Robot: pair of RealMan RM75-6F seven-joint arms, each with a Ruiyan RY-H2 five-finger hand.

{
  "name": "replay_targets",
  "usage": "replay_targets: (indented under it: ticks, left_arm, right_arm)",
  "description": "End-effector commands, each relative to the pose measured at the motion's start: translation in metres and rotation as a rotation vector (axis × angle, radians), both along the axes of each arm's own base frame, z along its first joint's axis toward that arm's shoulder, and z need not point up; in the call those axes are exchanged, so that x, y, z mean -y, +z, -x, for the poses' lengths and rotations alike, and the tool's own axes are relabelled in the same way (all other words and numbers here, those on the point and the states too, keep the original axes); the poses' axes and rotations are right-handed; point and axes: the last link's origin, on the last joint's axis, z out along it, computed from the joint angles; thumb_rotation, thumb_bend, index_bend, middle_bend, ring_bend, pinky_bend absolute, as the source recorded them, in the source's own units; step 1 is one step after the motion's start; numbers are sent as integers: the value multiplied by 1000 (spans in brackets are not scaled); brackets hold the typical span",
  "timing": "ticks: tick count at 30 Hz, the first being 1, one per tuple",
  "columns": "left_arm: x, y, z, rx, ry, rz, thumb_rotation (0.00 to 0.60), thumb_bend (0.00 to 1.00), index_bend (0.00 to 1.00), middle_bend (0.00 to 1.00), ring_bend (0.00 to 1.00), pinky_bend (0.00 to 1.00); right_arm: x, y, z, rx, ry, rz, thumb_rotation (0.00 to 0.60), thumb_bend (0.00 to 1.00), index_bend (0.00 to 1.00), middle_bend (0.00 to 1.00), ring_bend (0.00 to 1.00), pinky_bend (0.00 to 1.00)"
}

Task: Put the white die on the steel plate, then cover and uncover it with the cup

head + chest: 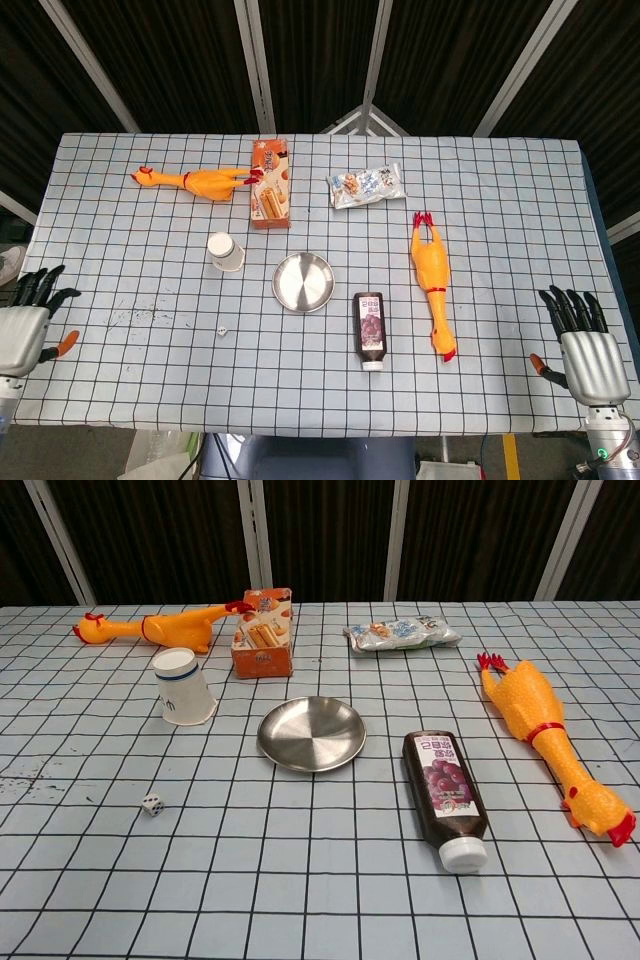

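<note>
The small white die (222, 330) (152, 805) lies on the checked cloth, front left of the steel plate (303, 282) (311, 734), which is bare. A white paper cup (226, 252) (183, 687) stands mouth-down left of the plate. In the head view my left hand (24, 322) is at the table's left edge, fingers spread, holding nothing, well left of the die. At the lower right my right hand (582, 347) hovers with its fingers apart and nothing in it. Neither hand shows in the chest view.
A dark sauce bottle (370, 328) (444, 794) lies right of the plate. Two rubber chickens (434, 282) (195, 181) lie at the right and back left. An orange snack box (270, 183) and a snack packet (366, 186) sit behind the plate.
</note>
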Motion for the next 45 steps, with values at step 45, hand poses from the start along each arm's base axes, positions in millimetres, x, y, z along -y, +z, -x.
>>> replay_targets:
  ticks: [45]
  left_arm:
    - [-57,-164,-112,-95,-257,401,600,388,338,52,0,25]
  right_arm:
    - [-2,6,5,9,-16,-2,600,212,96,88,69,0]
